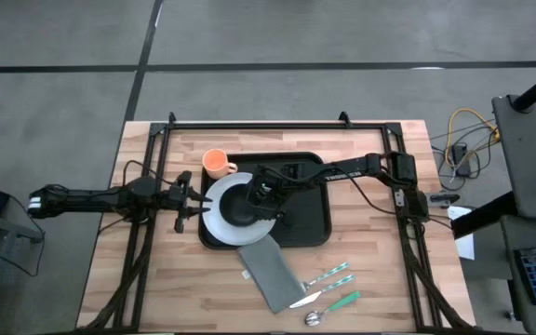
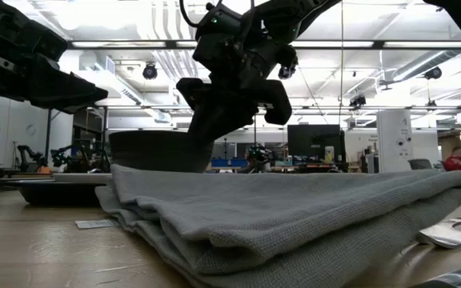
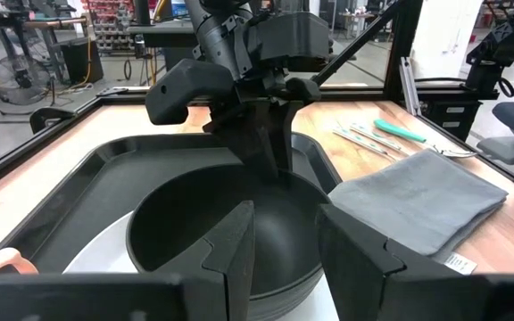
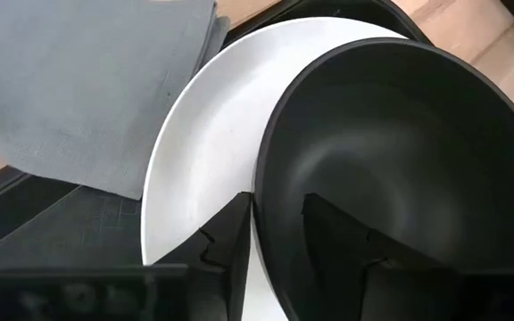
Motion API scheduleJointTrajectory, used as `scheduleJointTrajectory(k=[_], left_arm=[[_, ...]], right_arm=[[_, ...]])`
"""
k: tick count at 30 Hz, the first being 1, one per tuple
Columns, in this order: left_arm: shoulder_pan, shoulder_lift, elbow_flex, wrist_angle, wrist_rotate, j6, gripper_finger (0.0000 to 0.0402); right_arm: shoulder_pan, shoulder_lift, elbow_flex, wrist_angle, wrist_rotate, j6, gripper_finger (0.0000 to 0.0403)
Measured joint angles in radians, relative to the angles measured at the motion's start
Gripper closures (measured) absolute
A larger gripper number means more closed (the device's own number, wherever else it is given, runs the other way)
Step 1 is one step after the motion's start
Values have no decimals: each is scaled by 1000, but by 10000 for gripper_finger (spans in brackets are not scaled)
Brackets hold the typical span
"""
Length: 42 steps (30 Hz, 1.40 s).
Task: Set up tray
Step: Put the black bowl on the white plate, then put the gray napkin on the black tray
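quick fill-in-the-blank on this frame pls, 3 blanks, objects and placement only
1. The black bowl sits on the white ____.
2. The plate rests at the left end of the black ____.
3. The cup on the tray is ____ in colour.
4. The grey napkin lies on the wooden ____.

Missing words: plate; tray; orange; table

Bright overhead strip lights, backlit silhouetted arm (low view), sharp foreground napkin [image 2: 294,216]

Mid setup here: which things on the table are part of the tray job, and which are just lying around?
In the job: tray, white plate, black bowl under the right end effector, orange cup, grey napkin, cutlery.

Lying about: cables beside the table.
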Motion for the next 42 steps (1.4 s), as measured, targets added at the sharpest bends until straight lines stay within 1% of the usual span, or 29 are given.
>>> scheduleJointTrajectory(k=[8,17,27,32,42], left_arm=[[0,0,0,0,0,0,297],[0,0,0,0,0,0,297],[0,5,0,0,0,0,297],[0,7,0,0,0,0,297],[0,10,0,0,0,0,297]], right_arm=[[1,0,4,-6,74,26,283],[11,-1,15,-25,76,27,268],[26,-21,15,-38,76,33,275],[31,-22,15,-53,77,34,270],[43,-24,15,-53,102,35,276]])
